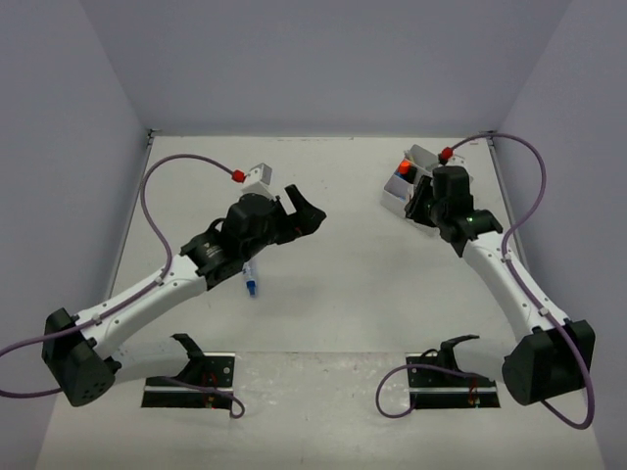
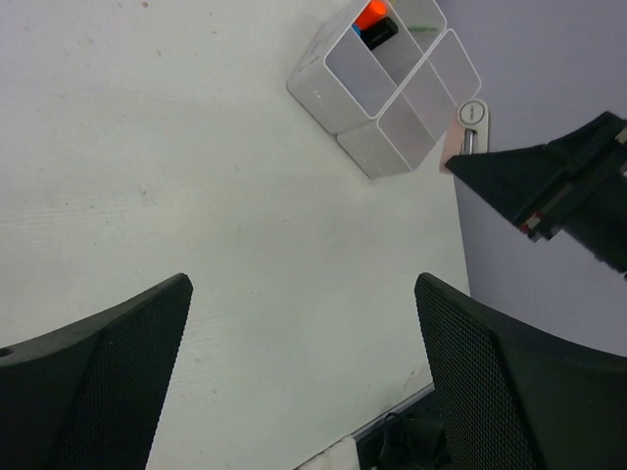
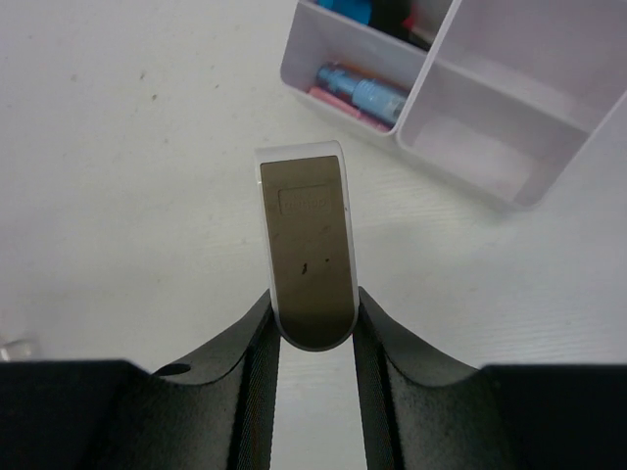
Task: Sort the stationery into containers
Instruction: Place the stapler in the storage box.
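- The right claw (image 3: 313, 315) is pinched shut on a flat white-rimmed piece (image 3: 306, 235) with a rounded end. I can't tell exactly what it is.
- The piece's long axis runs straight out from the fingers, and it hangs above the bare tabletop (image 1: 343, 294), not yet over any compartment.
- The white trays sit at the far right of the tabletop, just beyond that claw on its far side. The right arm is much the nearer to them, so I'd expect a short reach forward before letting go.
- The left claw (image 2: 304, 382) is spread wide with nothing in it, hovering mid-tabletop, well apart from the trays.
- One blue pen (image 1: 251, 281) lies loose beneath the left arm, back toward the near left of that claw, lengthwise roughly near-to-far.
- Count: two joined trays with six compartments. One holds a blue marker (image 3: 367, 90) beside something pink. Another holds an orange-capped highlighter (image 2: 369, 14). Of the other four, one holds a thin green item and three look bare where I can see them.
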You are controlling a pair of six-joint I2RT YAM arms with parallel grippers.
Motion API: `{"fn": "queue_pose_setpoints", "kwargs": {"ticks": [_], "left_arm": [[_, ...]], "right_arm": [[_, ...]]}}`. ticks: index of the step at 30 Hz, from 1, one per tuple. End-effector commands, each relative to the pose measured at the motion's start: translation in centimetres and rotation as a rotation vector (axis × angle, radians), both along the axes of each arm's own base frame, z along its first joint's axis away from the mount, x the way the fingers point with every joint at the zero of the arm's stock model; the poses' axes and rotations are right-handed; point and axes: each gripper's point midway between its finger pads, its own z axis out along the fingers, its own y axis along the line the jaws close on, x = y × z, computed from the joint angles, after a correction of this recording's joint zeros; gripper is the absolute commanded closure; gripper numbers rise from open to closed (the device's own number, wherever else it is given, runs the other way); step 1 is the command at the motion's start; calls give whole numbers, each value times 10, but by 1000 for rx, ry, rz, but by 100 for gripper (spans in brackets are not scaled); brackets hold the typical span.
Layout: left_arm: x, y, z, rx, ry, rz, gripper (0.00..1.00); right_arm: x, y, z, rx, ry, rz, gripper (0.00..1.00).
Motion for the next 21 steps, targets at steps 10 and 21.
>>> {"fn": "queue_pose_setpoints", "kwargs": {"ticks": [10,21], "left_arm": [[-52,43,-14,164,-77,-152,2],[-72,64,-5,206,-153,-197,1]], "right_arm": [[29,-49,8,-663,47,420,100],[50,-79,-34,-821,249,542,100]]}}
